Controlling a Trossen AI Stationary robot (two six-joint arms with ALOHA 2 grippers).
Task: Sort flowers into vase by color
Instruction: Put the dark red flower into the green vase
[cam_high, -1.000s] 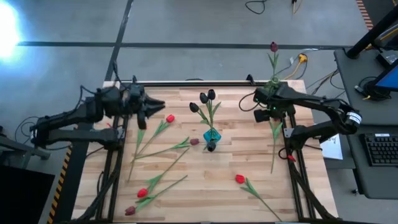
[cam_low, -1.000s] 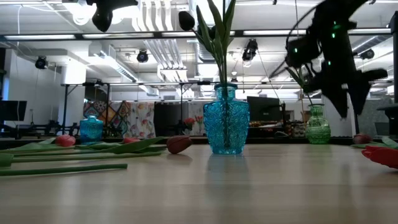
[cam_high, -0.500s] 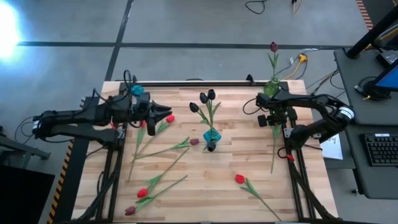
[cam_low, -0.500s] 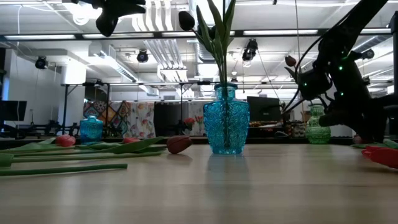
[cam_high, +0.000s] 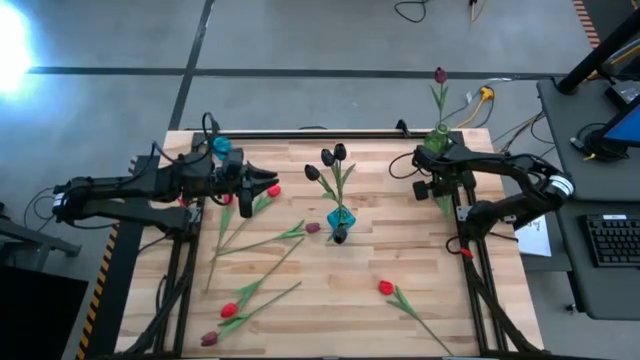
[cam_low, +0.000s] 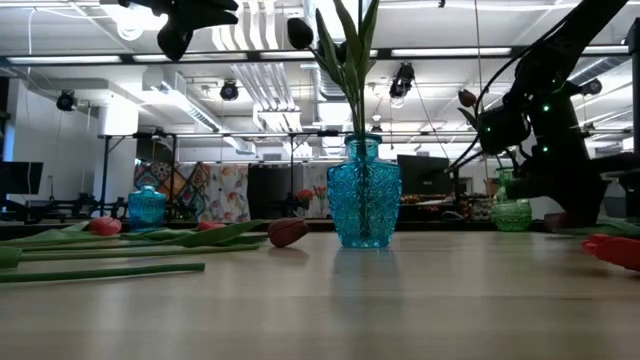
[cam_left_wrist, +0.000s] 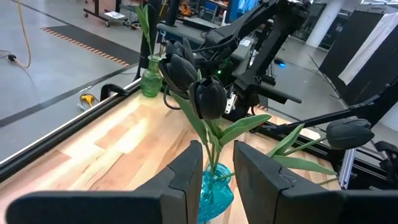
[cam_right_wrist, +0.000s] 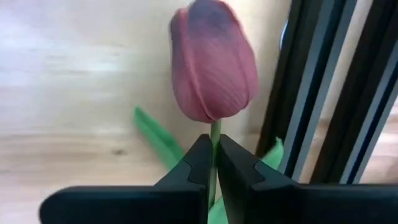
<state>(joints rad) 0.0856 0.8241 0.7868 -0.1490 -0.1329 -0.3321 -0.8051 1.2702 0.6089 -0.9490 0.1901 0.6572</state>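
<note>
My right end effector (cam_right_wrist: 213, 155) is clenched on a maroon tulip's (cam_right_wrist: 213, 62) stem at the table (cam_high: 400, 250) edge; my left end effector (cam_left_wrist: 216, 168) hovers slightly parted.

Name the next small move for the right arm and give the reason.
Probably lift straight up. The right gripper has shut on the stem of the maroon tulip, which lies at the table's right edge beside the black frame rail, near the green vase.
</note>
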